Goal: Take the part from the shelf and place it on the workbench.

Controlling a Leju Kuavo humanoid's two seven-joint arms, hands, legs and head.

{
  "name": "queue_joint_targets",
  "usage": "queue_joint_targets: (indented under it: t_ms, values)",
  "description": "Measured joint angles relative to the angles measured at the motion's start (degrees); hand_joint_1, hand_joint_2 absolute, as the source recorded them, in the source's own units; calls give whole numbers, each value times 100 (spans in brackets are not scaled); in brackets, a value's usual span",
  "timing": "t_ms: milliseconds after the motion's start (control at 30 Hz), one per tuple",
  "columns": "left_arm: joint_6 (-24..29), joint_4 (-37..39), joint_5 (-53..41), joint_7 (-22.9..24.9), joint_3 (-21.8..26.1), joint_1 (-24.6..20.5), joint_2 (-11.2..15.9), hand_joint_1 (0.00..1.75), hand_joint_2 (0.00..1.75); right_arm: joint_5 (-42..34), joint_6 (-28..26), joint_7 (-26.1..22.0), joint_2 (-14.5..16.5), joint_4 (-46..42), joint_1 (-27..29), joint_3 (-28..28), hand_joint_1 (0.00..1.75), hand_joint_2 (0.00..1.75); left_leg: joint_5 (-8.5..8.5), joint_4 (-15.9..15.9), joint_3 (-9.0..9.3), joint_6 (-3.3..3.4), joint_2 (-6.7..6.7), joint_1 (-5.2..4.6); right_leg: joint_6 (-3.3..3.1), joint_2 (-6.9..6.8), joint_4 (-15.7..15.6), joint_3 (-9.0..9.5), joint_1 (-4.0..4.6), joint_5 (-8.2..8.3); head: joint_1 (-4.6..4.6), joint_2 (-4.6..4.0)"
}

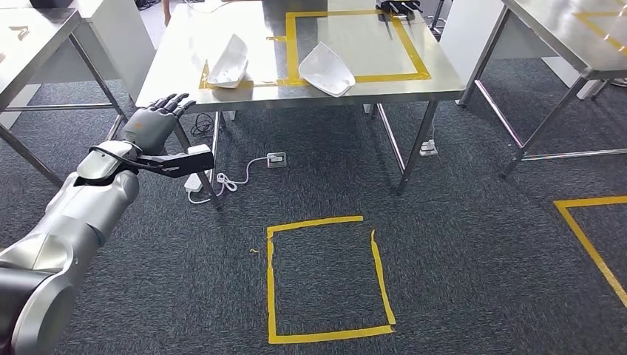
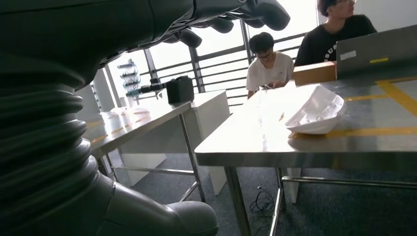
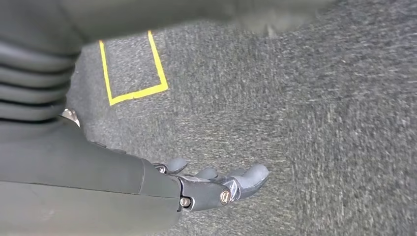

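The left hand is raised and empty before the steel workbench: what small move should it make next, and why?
Probably lower the left hand back to the side. It holds nothing, with fingers apart, short of the steel workbench, and two white moulded plastic parts already lie there on the yellow tape lines, so placing seems done.

The dark object (image 1: 399,9) at the bench's (image 1: 222,44) far edge gets cut off (can't tell what it is).

right robot hand (image 3: 216,184) empty, fingers apart | over grey carpet (image 3: 305,98) | yellow tape square (image 3: 133,69) nearby
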Motion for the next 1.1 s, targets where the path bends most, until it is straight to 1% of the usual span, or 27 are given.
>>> queue_joint_targets:
  t_ms: [267,933,967,1067,1100]
  values:
    - [-38,-16,855,246,137,940,-25,0,175,-894,-145,-14,-45,-44,151,601,0,175,1,-2,-7,-2,4,2,-1,6,3,-12,3,-1,0,0]
    - [-150,-153,3104,853,554,3185,-141,0,175,-3269,-438,19,-193,-393,570,2520,0,175,-3,-3,-24,-3,4,2,-1,5,2,-27,2,-7,0,0]
    - [-156,-157,3202,878,568,3284,-146,0,131,-3373,-451,23,-202,-409,589,2613,0,175,-3,-4,-25,-2,4,2,-1,5,2,-27,2,-8,0,0]
    - [-169,-176,3526,964,656,3605,-166,0,0,-3710,-479,47,-229,-472,651,2914,0,44,-9,-5,-34,-4,4,2,-1,5,2,-24,2,-11,0,0]
    - [-171,-181,3587,981,678,3665,-170,0,0,-3772,-484,53,-233,-483,662,2969,0,0,-11,-5,-37,-4,4,2,-1,5,2,-23,1,-13,0,0]
